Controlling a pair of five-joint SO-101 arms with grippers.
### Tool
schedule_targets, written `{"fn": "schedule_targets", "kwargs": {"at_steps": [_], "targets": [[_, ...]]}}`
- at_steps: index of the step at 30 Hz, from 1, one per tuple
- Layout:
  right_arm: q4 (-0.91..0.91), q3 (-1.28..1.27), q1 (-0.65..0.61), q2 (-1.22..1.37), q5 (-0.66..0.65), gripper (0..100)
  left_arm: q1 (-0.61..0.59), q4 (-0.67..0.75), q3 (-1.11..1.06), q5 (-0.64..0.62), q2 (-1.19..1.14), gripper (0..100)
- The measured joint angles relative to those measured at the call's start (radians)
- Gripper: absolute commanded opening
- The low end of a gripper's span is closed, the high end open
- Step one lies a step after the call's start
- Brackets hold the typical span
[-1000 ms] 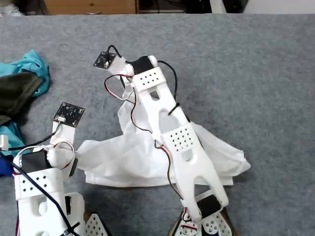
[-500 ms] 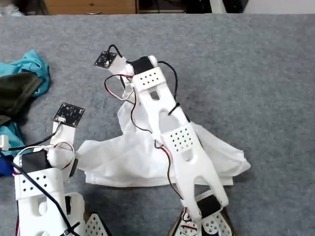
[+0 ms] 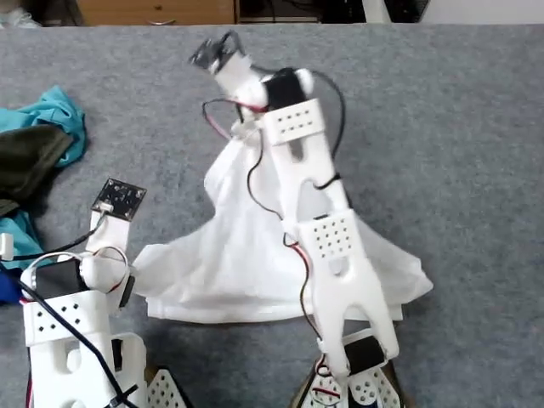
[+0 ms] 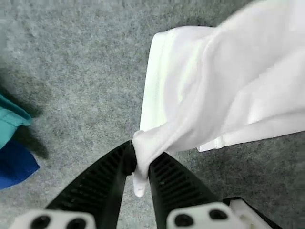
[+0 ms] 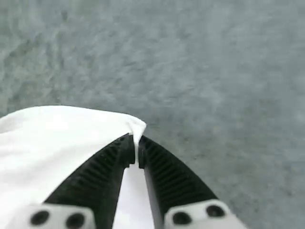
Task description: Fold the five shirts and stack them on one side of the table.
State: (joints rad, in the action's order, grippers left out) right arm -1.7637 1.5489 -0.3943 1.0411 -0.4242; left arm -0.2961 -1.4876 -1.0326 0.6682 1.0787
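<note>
Folding judged under way: white shirt (image 3: 229,272) is pinched by left gripper (image 4: 139,167) and right gripper (image 5: 137,150), both closed; shirt to be lifted and stretched out between them next.

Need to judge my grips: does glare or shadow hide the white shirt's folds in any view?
High view: white shirt evenly lit, folds readable. Left wrist view: its far part glares out; corner in left gripper readable. Right wrist view: cloth at right gripper washed flat.
</note>
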Motion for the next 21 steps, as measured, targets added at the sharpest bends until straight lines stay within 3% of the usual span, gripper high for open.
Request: {"fn": "schedule_targets", "kwargs": {"at_steps": [6,15,21], "targets": [[0.0,0.0,0.041,-0.273,0.041,0.3,0.0,-0.028,0.189,-0.121,0.0,2],[-0.003,-0.078,0.135,-0.852,0.043,0.2,0.0,-0.028,0.661,-0.347,0.0,2],[-0.003,-0.133,0.232,-1.249,0.043,0.2,0.0,0.044,0.922,-0.545,0.0,2]]}}
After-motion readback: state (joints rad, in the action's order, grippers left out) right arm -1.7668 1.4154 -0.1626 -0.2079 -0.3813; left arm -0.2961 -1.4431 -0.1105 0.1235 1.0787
